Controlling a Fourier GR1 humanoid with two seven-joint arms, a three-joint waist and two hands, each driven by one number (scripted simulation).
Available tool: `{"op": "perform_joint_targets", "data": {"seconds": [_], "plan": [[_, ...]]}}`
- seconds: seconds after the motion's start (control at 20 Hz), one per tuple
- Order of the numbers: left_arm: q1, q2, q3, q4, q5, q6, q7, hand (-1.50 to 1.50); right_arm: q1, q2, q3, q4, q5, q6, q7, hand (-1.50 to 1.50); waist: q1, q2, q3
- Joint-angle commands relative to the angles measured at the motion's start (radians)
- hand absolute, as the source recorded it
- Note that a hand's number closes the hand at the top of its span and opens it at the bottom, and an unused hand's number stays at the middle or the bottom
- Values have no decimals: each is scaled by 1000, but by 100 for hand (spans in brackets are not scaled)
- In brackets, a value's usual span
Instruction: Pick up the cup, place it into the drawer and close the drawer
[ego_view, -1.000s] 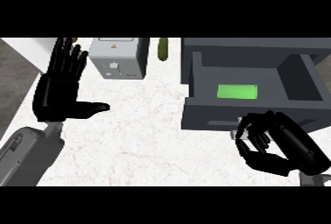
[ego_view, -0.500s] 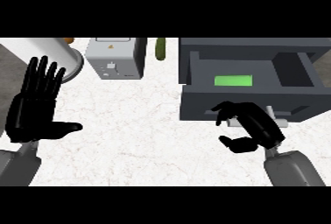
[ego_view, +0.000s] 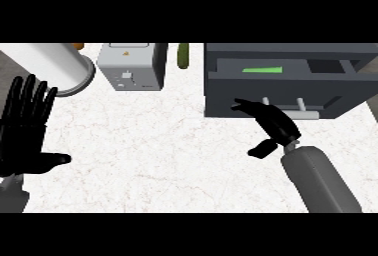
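I'm looking steeply down on the white marbled counter.

The drawer sits at about 1 o'clock, a dark grey box, pulled only partly out. Inside it, toward the front left, I see a bright green shape; I take it for the cup, though only its flat green top shows and I cannot tell more about its form. It lies within the drawer's compartment, well apart from either hand.

My right hand comes in from 5 o'clock on its grey forearm. The fingers are stretched out and released, grasping nothing, with their tips up against the drawer's front face just left of the pale handle. The thumb hangs below, apart from the front.

My left hand shows at 9 o'clock near the left edge, open, fingers straight and pointing up, thumb out to the right. It is resting and touches nothing I can see.

At 11 o'clock stands a white cylinder, tilted across the corner. Just right of it, at 12 o'clock, is a light grey box with a small yellow mark on top. Between that box and the drawer lies a slim olive green thing, too small to name.
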Motion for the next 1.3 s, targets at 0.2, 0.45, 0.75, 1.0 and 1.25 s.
{"op": "perform_joint_targets", "data": {"seconds": [0.2,0.45,0.75,1.0,1.25], "plan": [[11,-2,65,103,-16,-153,-38,-150,-250,8,-134,463,-18,-76,-172,-150,17,10,1],[5,-45,52,52,-42,-97,-7,-150,-420,-33,-190,670,-22,-40,-223,-150,27,13,1],[23,-19,66,-24,-15,-98,52,-150,-455,-101,-214,781,-11,-61,-301,-150,59,23,4],[-3,-42,54,48,-55,-128,8,-150,-580,-169,-247,815,-33,36,-289,-150,61,30,3],[10,-69,39,61,-87,-138,-31,-150,-571,-162,-245,851,-22,7,-291,-150,72,37,3]]}}
